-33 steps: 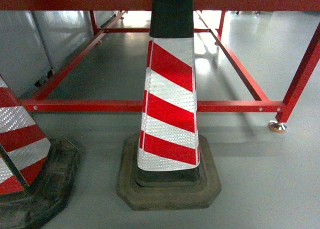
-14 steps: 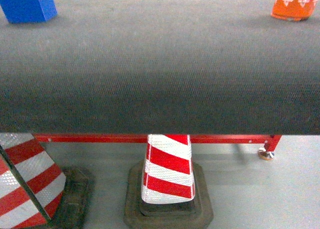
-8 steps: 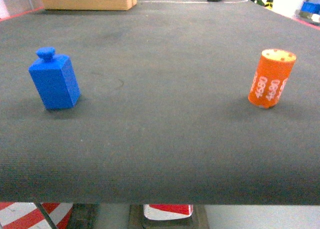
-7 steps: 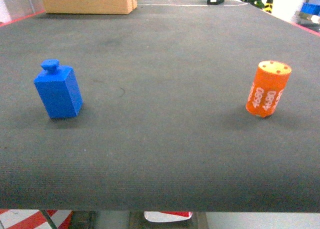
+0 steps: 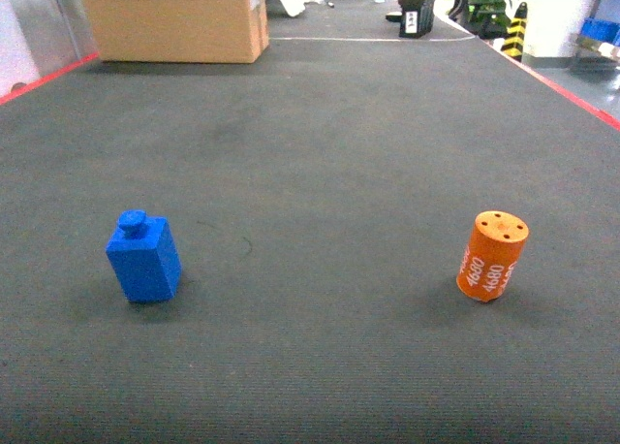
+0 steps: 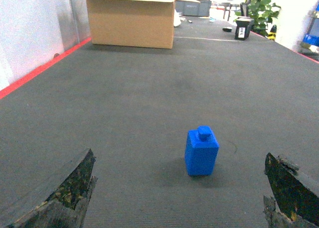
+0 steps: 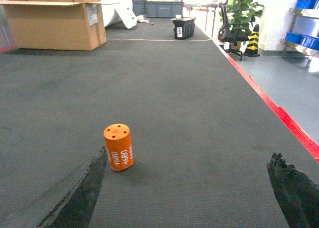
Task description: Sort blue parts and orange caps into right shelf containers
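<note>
Both grippers hang spread wide, holding nothing. The blue part [image 5: 143, 257] stands at 8 o'clock on the desk [image 5: 329, 134], the orange cap [image 5: 492, 256] at 4; a clumsy closing could topple either.

Matt ribbed mat [image 5: 320, 173] — glossy orange cap [image 5: 492, 256]

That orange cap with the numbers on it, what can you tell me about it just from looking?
The orange cap is a small cup-like piece that looks like smooth plastic. Its flat round top has several small holes, and "4680" is printed in white on its side. It stands alone on the dark textured table, leaning slightly in the head view, with nothing else touching it. In the right wrist view it stands ahead of the wide-open jaws, nearer the left one.
</note>
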Available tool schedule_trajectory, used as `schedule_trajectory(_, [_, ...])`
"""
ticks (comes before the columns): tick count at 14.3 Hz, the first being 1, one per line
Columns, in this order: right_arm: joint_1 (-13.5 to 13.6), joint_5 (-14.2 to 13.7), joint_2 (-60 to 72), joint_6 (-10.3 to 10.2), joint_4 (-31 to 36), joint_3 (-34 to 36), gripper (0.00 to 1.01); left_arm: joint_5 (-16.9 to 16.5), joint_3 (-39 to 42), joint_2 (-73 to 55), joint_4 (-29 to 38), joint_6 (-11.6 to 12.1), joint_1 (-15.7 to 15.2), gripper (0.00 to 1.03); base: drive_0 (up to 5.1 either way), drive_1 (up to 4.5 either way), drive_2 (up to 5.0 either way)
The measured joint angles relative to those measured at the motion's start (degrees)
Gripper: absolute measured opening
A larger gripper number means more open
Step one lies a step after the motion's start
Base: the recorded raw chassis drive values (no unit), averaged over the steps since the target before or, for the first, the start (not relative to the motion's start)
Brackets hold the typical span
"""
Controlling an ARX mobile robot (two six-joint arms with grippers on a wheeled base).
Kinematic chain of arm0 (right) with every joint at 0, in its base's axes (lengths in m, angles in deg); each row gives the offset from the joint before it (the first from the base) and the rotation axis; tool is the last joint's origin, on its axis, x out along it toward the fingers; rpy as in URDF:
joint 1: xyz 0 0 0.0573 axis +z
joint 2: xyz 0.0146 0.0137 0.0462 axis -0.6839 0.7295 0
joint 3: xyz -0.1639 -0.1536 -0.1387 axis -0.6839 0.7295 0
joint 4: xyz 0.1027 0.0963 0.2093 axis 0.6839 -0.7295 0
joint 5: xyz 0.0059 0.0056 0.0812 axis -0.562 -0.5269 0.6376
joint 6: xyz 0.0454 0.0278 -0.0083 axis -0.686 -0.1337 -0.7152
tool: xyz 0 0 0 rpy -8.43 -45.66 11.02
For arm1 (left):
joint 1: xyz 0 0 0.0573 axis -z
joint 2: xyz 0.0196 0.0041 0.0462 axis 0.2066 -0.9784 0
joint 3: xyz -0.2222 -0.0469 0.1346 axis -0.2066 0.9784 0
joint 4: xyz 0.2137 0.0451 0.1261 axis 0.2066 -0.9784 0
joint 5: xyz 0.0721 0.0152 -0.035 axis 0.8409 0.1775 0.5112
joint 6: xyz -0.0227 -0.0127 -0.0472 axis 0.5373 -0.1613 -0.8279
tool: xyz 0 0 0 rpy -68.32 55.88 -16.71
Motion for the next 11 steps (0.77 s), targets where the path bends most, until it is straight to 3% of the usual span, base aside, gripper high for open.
schedule_trajectory(11, [0.0,-0.02,0.0,0.0,0.09,0.0,0.98,-0.07,-0.02,0.0,0.24,0.04,0.0,0.98,0.0,0.0,0.0])
